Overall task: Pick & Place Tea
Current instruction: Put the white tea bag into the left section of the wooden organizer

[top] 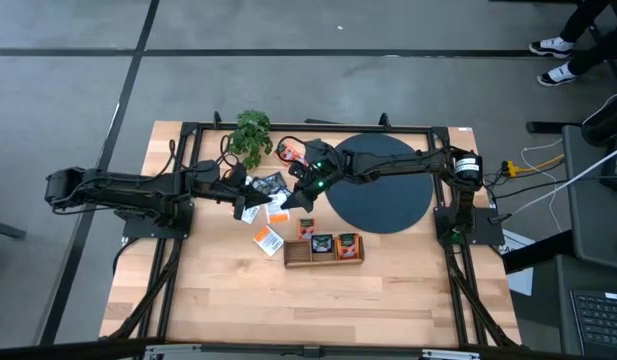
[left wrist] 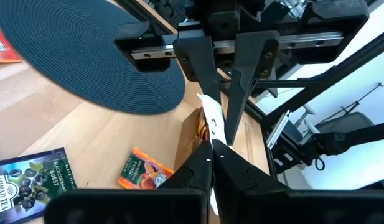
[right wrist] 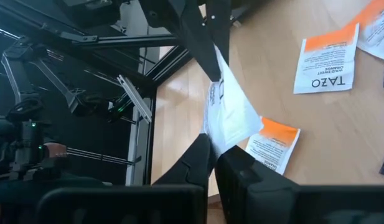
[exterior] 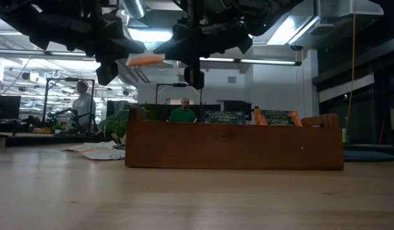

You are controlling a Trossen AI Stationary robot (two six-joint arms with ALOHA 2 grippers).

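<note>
Both arms meet in mid-air over the middle of the wooden surface (top: pixel 318 295), and it's a two-sided grab on one tea packet (right wrist: pixel 228 118). From the right wrist view the white packet with an orange edge hangs between two pairs of dark fingers, one pair pinching it from each end. The left gripper (top: pixel 251 198) is clamped tight on it; in the left wrist view its fingers (left wrist: pixel 201 165) press together on the lower edge of the packet. The right gripper (top: pixel 297 192) comes in from the black disc (top: pixel 388 190) side, its fingers nearly closed with the same packet between them, so both have a hold on it.

Down on the surface, loose packets lie scattered just below the meeting point: a white one with an orange band reading TAZO (right wrist: pixel 322 59), another white and orange one (right wrist: pixel 276 146) beside it, a dark one with blueberries (left wrist: pixel 30 180) and an orange-and-green one (left wrist: pixel 142 171). In the high view the wooden box (top: pixel 324 250) sits nearer the front edge, with packets standing upright in its compartments. The small green plant (top: pixel 252 135) stands at the back, just beside the left arm.

In the low view the box (exterior: pixel 235 145) fills the middle, and people show far off in the room behind
</note>
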